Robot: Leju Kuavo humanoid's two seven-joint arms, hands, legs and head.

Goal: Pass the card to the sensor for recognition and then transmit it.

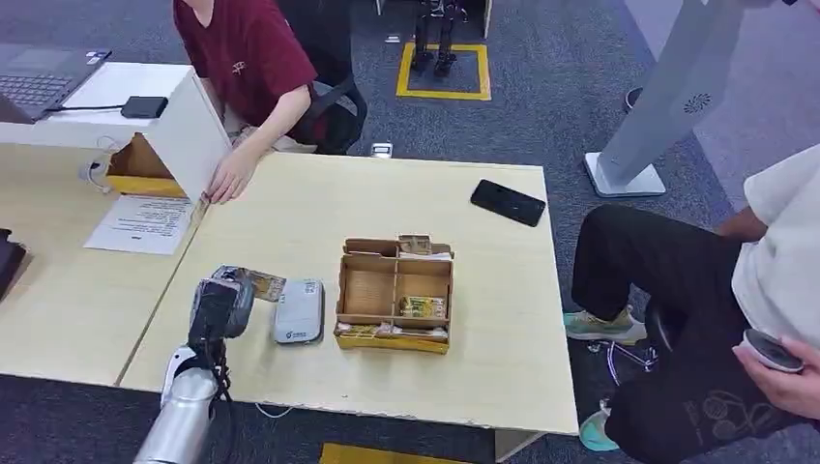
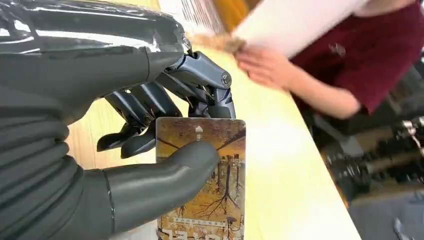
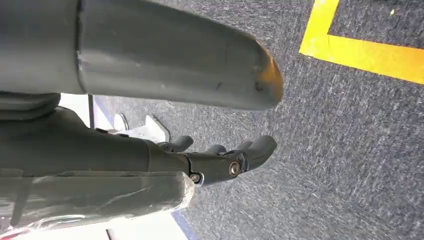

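Fingers (image 2: pixel 200 80) on my left hand (image 1: pixel 220 307) are pinching the card (image 2: pixel 210 185) against the thumb, sensor (image 1: pixel 298 311) sitting just beside them, so I'm guessing scanning and handoff are both pending.

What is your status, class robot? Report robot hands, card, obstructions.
Left robot hand pinches card beside sensor. Right robot hand hangs open over floor. Nothing in the way.

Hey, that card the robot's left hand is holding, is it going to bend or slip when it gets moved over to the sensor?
The card looks flat and straight-edged under the thumb, so it is probably stiff plastic. Its printed face seems glossy, so it could slide, since the left hand only pinches it. It looks thin and likely light, so a short carry to the grey sensor should be easy.
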